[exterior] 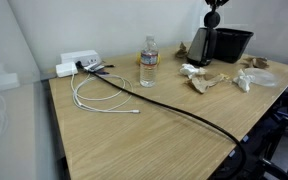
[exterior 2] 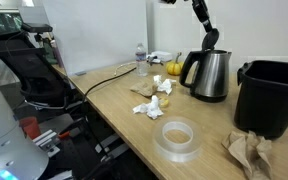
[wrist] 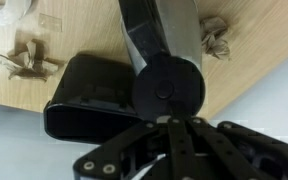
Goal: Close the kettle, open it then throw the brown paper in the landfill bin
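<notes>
I'm on the lid step: gripper (exterior 2: 212,43) is right on top of the kettle (exterior 2: 208,78), can't tell if it's clamped. Brown paper (exterior 2: 248,152) lies just beside the bin (exterior 2: 269,105). Next up I reckon is a careful lid press.

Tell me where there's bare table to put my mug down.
The widest bare wood lies in front of the white cable loop, bounded by the black cable and the table edge. A smaller patch sits between the tape roll and the kettle. Crowded around the kettle, bin and crumpled papers.
</notes>
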`<action>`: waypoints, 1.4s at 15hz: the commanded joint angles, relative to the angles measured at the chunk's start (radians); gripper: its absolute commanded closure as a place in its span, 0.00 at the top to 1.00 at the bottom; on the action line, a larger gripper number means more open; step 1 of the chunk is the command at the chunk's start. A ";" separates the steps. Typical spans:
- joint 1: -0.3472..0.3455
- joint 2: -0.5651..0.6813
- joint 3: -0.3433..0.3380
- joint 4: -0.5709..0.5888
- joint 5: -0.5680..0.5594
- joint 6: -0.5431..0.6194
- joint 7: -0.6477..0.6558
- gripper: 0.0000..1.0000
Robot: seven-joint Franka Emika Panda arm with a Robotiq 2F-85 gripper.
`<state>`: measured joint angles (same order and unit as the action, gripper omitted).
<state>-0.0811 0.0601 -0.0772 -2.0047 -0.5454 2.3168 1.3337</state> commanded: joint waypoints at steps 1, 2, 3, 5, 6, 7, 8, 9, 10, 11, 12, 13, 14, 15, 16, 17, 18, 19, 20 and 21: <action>0.014 0.021 -0.011 0.022 -0.051 0.002 0.045 0.00; 0.015 0.028 -0.011 0.023 -0.068 0.004 0.057 0.00; 0.017 0.035 -0.011 0.024 -0.083 0.006 0.066 0.00; 0.023 0.060 -0.012 0.029 -0.116 0.011 0.089 0.00; 0.029 0.069 -0.012 0.030 -0.128 0.010 0.102 0.00; 0.037 0.074 -0.010 0.031 -0.140 0.003 0.118 0.00; 0.045 0.079 -0.010 0.033 -0.156 0.001 0.135 0.00; 0.053 0.083 -0.011 0.034 -0.173 0.002 0.155 0.00; 0.059 0.086 -0.011 0.036 -0.188 0.004 0.169 0.00; 0.065 0.088 -0.012 0.037 -0.214 0.009 0.191 0.00; 0.069 0.090 -0.014 0.040 -0.242 0.012 0.207 0.00; 0.070 0.090 -0.013 0.042 -0.264 0.011 0.221 0.00; 0.071 0.091 -0.013 0.044 -0.287 0.009 0.237 0.00; 0.071 0.091 -0.013 0.046 -0.311 0.004 0.254 0.00; 0.070 0.091 -0.012 0.047 -0.328 -0.001 0.267 0.00; 0.047 0.117 -0.014 0.037 -0.299 0.077 0.247 0.00; 0.039 0.118 -0.020 0.029 -0.291 0.095 0.238 0.00; 0.029 0.127 -0.030 0.024 -0.281 0.122 0.223 0.00; 0.017 0.139 -0.044 0.022 -0.276 0.146 0.213 0.00; 0.012 0.151 -0.054 0.024 -0.269 0.161 0.210 0.00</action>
<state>-0.0433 0.1889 -0.1128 -1.9769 -0.8349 2.4084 1.5707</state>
